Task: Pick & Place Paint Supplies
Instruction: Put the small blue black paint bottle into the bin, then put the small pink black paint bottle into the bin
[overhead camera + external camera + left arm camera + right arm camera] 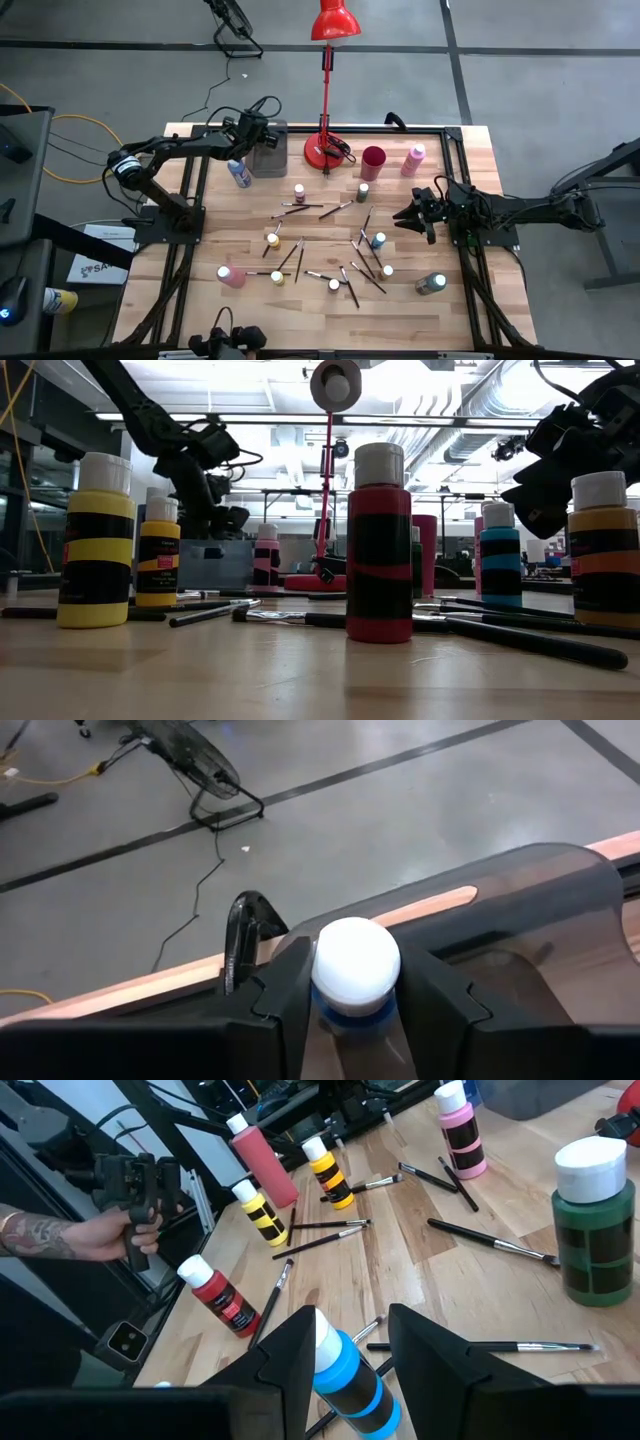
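Observation:
My left gripper (355, 990) is over the table's far left, right above the translucent grey bin (268, 135), and is shut on a blue paint bottle (240, 173) with a white cap. My right gripper (412, 215) is open and raised above the table's right side. In its wrist view, its fingers stand on either side of another blue bottle (350, 1380) without touching it. That bottle stands upright (500, 555). Several more white-capped bottles and thin dark paintbrushes (345, 210) are scattered over the table's middle. My left gripper pinches the blue bottle between its two fingers at the neck, just under the white cap (355, 960). The blue collar (355, 1012) shows below the cap. The bottle's body is hidden beneath the fingers in the wrist view.
A red desk lamp (325, 150) and a dark red cup (373, 160) stand at the far edge, with a pink bottle (413, 158) to the right. Beyond the table's near-left side, a person's hand (90, 1235) holds a dark controller. Black frame rails run along the table's sides.

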`<state>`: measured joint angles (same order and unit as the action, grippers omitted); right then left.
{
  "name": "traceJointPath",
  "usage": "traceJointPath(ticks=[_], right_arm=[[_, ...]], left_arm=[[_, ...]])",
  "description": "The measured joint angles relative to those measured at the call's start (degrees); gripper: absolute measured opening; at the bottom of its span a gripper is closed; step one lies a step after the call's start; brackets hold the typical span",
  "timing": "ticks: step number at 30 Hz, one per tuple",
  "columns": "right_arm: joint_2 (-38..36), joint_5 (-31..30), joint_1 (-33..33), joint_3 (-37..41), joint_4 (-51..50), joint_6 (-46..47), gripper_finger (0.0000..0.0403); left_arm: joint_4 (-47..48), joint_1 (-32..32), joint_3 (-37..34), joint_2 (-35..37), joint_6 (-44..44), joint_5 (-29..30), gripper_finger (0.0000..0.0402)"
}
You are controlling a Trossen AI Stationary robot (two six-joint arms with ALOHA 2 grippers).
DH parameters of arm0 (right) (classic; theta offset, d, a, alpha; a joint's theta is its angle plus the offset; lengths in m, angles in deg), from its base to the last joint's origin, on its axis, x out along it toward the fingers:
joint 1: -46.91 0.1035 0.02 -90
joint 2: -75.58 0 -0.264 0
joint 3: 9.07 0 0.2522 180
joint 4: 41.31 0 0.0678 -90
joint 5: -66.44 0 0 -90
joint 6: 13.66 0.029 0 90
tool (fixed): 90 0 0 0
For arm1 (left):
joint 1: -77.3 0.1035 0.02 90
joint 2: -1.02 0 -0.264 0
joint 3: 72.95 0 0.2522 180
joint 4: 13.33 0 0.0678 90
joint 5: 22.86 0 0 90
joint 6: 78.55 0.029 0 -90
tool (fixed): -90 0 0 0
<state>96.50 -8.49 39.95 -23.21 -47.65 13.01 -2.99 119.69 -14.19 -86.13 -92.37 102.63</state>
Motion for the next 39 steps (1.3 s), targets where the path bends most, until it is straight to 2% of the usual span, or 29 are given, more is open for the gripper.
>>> traceJointPath(ticks=[22, 25, 33, 39], right_arm=[[0.0, 0.0, 0.0, 0.0, 0.0, 0.0, 0.0122], [0.0, 0.0, 0.0, 0.0, 0.0, 0.0, 0.0122], [0.0, 0.1, 0.0, 0.0, 0.0, 0.0, 0.0122], [0.0, 0.1, 0.0, 0.0, 0.0, 0.0, 0.0122]], left_arm=[[0.5, 0.0, 0.0, 0.0, 1.6, -1.4, 0.0131], [0.5, 0.0, 0.0, 0.0, 1.6, -1.4, 0.0150], [0.4, 0.0, 0.0, 0.5, 1.6, -1.4, 0.0233], [0.1, 0.0, 0.0, 3.9, 2.2, -1.4, 0.0254]])
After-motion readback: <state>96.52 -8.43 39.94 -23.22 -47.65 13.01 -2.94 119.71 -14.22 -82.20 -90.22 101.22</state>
